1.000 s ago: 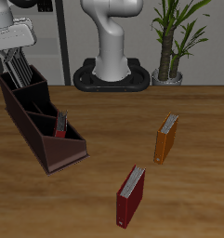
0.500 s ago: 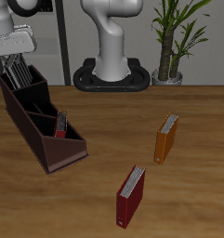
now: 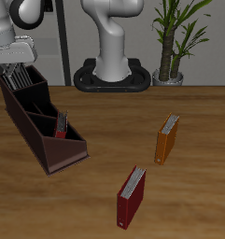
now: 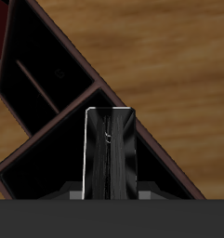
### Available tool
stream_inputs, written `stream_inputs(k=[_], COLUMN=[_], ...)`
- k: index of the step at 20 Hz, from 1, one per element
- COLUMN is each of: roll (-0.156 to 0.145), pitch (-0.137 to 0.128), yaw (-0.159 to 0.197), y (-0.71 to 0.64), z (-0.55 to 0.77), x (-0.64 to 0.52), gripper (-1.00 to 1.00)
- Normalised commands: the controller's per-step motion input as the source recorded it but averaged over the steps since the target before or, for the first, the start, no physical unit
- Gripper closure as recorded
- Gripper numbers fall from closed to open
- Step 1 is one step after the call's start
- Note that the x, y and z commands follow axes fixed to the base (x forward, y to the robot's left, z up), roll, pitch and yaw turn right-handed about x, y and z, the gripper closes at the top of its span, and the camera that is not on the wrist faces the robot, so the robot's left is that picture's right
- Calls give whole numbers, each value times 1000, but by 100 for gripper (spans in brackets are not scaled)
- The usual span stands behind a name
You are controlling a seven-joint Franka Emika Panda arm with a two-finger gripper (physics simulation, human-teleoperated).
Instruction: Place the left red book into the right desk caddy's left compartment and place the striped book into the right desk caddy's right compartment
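striped book [image 4: 109,153] lowered deeper into caddy's [image 3: 50,154] rear end compartment [image 4: 58,172], gripper [image 3: 18,73] clamped on it; release next.

1. The place reads as a simulated office or study corner rendered by a computer, with flat, clean surfaces.
2. A wood-grain counter [image 3: 179,201] carries a dark desk caddy [image 3: 44,131] and standing books [image 3: 167,138].
3. A potted plant [image 3: 175,37] stands behind the counter's back edge, beside the white robot base [image 3: 112,51] and a grey wall.
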Motion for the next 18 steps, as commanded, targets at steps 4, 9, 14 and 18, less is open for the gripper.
stream_inputs(k=[4,9,14,18], roll=[-27,17,3,1], pitch=[58,3,22,-17], yaw=[-31,1,38,5], y=[-24,134,82,83], z=[-142,125,76,169], x=[26,-13,88,42], gripper=[-100,-100,-100,-100])
